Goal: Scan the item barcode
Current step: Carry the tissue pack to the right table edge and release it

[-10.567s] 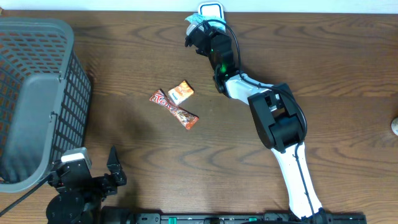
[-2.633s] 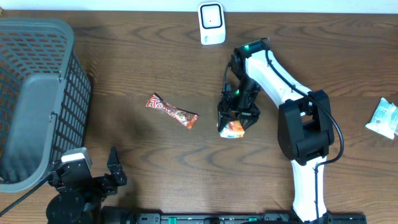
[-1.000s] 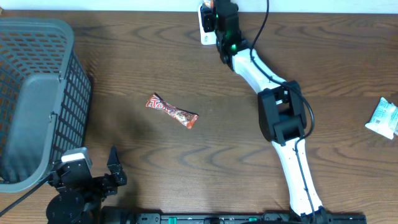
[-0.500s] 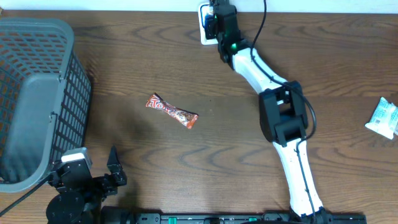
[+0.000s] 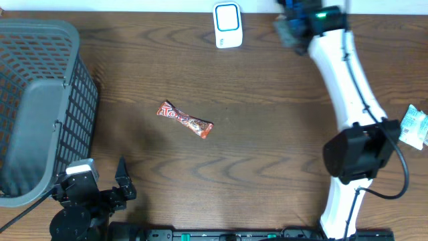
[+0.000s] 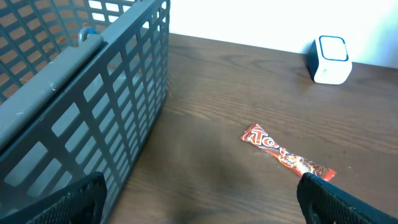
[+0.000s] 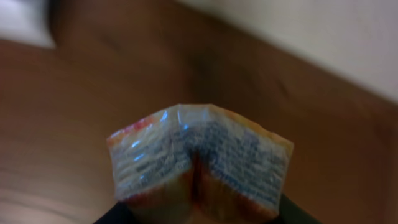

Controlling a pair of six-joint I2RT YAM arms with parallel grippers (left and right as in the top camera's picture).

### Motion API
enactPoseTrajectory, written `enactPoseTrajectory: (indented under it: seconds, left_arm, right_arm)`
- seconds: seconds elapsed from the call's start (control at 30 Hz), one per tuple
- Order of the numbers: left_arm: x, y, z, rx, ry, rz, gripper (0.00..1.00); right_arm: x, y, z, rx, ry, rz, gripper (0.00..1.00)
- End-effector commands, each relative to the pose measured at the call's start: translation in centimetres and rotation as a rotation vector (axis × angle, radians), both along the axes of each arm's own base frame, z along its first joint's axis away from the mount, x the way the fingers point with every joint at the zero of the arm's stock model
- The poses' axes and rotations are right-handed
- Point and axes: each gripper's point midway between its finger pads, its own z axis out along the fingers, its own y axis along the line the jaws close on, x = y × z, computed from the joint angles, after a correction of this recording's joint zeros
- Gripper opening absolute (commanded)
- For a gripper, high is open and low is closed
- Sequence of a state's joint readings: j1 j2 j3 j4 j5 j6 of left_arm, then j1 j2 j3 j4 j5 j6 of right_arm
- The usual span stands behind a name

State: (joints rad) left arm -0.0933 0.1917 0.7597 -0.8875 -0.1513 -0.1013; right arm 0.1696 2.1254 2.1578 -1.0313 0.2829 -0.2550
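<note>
My right gripper (image 7: 199, 214) is shut on a small orange snack packet (image 7: 200, 158), squeezed into a fold with its printed white back facing the camera. In the overhead view the right gripper (image 5: 289, 25) is a blur at the table's far edge, to the right of the white scanner (image 5: 227, 25). A red candy bar (image 5: 185, 119) lies on the table's middle left; it also shows in the left wrist view as the candy bar (image 6: 287, 158), with the scanner (image 6: 330, 59) beyond it. My left gripper (image 6: 205, 211) is open and empty at the near left corner (image 5: 100, 191).
A grey mesh basket (image 5: 40, 100) stands at the left edge, close to the left gripper. A white and blue packet (image 5: 414, 127) lies at the right edge, beside the right arm's elbow (image 5: 358, 154).
The right arm has swung away from the scanner to the right along the far edge, still gripping the orange packet, and its jaws are wider apart. The left arm has not moved.
</note>
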Motion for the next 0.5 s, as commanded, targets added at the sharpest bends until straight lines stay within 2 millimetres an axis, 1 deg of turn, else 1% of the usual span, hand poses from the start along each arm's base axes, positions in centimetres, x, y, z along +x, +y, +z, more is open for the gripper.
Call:
enactPoseTrajectory:
  seconds: [0.0, 0.03, 0.07, 0.13, 0.23, 0.27, 0.3, 0.33, 0.37, 0.4, 0.43, 0.47]
  left_arm:
    - [0.0, -0.1, 0.0, -0.005, -0.005, -0.005, 0.98]
    - [0.0, -0.1, 0.0, -0.005, -0.005, -0.005, 0.98]
    - [0.0, -0.1, 0.1, -0.005, -0.005, -0.005, 0.98]
    - [0.0, -0.1, 0.0, -0.005, -0.005, -0.005, 0.98]
    - [0.0, -0.1, 0.1, -0.005, -0.005, -0.005, 0.98]
    - [0.0, -0.1, 0.0, -0.005, -0.005, -0.005, 0.98]
    - [0.0, -0.1, 0.1, -0.005, -0.005, -0.005, 0.98]
    - [0.0, -0.1, 0.1, -0.005, -0.005, -0.005, 0.98]
    - [0.0, -0.1, 0.1, -0.005, -0.005, -0.005, 0.98]
    - [0.0, -0.1, 0.1, -0.005, -0.005, -0.005, 0.98]
    - [0.0, -0.1, 0.1, -0.005, -0.005, -0.005, 0.98]
    - [0.0, -0.1, 0.1, -0.005, -0.005, -0.005, 0.98]
  right_arm:
    - [-1.5, -9.1, -4.0, -0.152, 0.166, -0.127, 0.4]
    - [-1.9, -10.8, -4.7, -0.145, 0.191, -0.157, 0.4]
    - [-2.6, -14.0, -6.1, -0.129, 0.229, -0.226, 0.4]
    - [-3.7, -18.2, -7.8, -0.106, 0.266, -0.334, 0.38]
    - [-5.6, -23.4, -9.9, -0.057, 0.292, -0.515, 0.36]
    - [-6.5, -25.1, -10.7, -0.042, 0.308, -0.574, 0.36]
    - [-7.3, -26.5, -11.4, -0.033, 0.324, -0.614, 0.36]
    - [-8.3, -27.9, -12.1, -0.023, 0.346, -0.654, 0.39]
    - [-9.2, -29.0, -12.8, -0.013, 0.366, -0.683, 0.49]
    - [-10.2, -30.2, -13.4, 0.003, 0.384, -0.714, 0.63]
    - [-11.3, -31.7, -13.8, 0.037, 0.392, -0.749, 0.82]
    - [-11.6, -32.3, -13.8, 0.064, 0.385, -0.762, 0.9]
